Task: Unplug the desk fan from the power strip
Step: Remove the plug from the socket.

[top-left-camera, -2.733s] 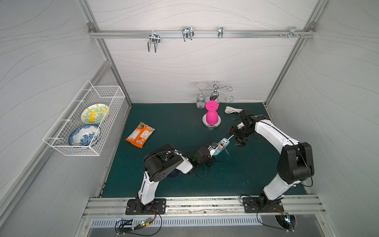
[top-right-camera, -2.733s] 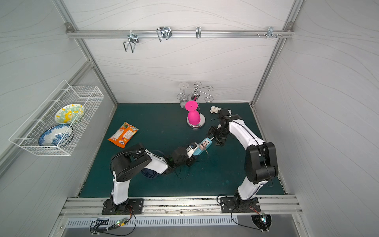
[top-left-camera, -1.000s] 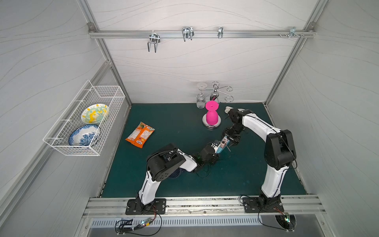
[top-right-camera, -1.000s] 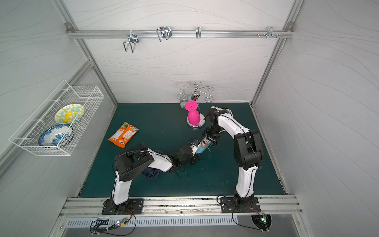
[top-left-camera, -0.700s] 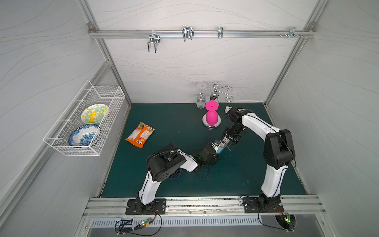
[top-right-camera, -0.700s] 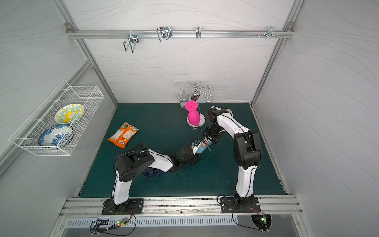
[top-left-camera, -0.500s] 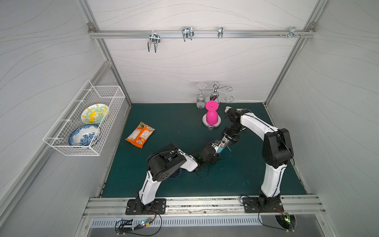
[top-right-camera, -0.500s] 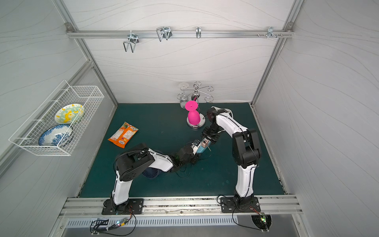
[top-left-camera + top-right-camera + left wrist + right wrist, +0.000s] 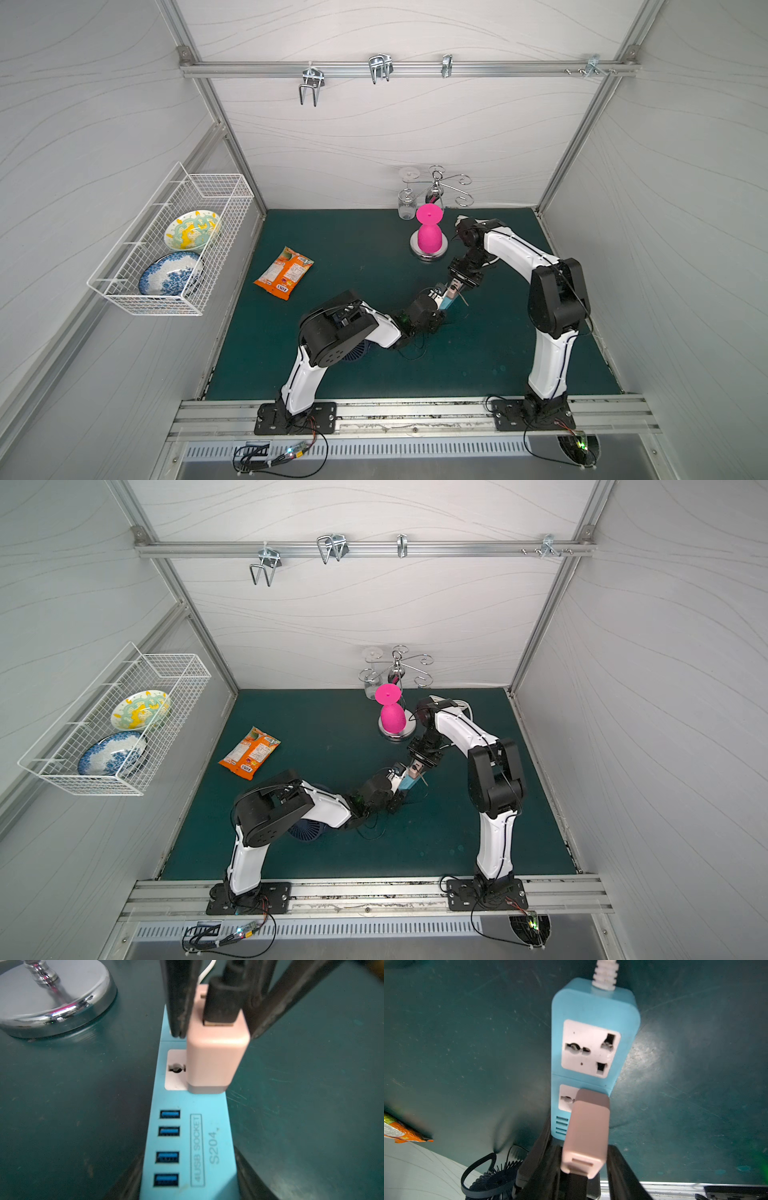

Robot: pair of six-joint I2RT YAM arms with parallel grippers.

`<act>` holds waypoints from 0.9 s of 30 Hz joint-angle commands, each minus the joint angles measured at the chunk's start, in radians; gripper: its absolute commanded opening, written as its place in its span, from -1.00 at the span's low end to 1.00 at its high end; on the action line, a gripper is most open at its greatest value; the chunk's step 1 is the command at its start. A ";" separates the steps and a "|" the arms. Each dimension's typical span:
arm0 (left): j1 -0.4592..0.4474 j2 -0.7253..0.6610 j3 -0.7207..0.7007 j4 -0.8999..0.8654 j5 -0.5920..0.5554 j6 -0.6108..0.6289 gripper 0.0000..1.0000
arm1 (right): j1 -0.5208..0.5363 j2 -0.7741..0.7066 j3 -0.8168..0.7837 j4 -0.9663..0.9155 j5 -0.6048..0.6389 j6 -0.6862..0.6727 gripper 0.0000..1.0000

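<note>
The left tool (image 9: 441, 300) is shut on the near end of the power strip (image 9: 188, 1138), pinning it mid-counter so it won't lift. The right tool (image 9: 216, 1014) squeezes the pink plug (image 9: 214, 1057), still in its socket. The desk fan (image 9: 306, 830) sits under the left arm.

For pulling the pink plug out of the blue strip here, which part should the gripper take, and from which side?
Grip the pink plug on its two flat side faces, above the power strip, coming down along its black cable end. It stands upright in the socket, so a straight pull off the face looks cleanest. The right gripper already straddles those faces, while the left gripper holds the strip's USB end.
</note>
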 commanded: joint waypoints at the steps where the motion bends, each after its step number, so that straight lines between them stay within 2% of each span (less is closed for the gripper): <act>1: -0.006 0.040 0.018 -0.029 0.001 0.005 -0.14 | 0.005 0.011 0.014 -0.047 0.015 -0.007 -0.25; 7: -0.006 0.041 0.018 -0.026 0.002 0.008 -0.14 | 0.005 0.021 0.017 -0.046 0.015 -0.013 -0.25; 10: -0.006 0.042 0.020 -0.026 0.005 0.013 -0.14 | 0.004 0.025 0.023 -0.046 0.017 -0.015 -0.37; 14: -0.008 0.043 0.025 -0.036 0.010 0.021 -0.15 | 0.005 0.036 0.032 -0.047 0.012 -0.015 -0.39; 17: -0.021 0.050 0.031 -0.049 0.006 0.042 -0.15 | 0.006 0.050 0.042 -0.050 0.006 -0.012 -0.48; 25: -0.030 0.053 0.037 -0.047 0.005 0.028 -0.16 | 0.012 0.068 0.069 -0.056 -0.003 -0.008 -0.49; 27: -0.029 0.048 0.038 -0.053 0.005 0.020 -0.17 | 0.008 0.056 0.062 -0.051 0.000 -0.008 -0.57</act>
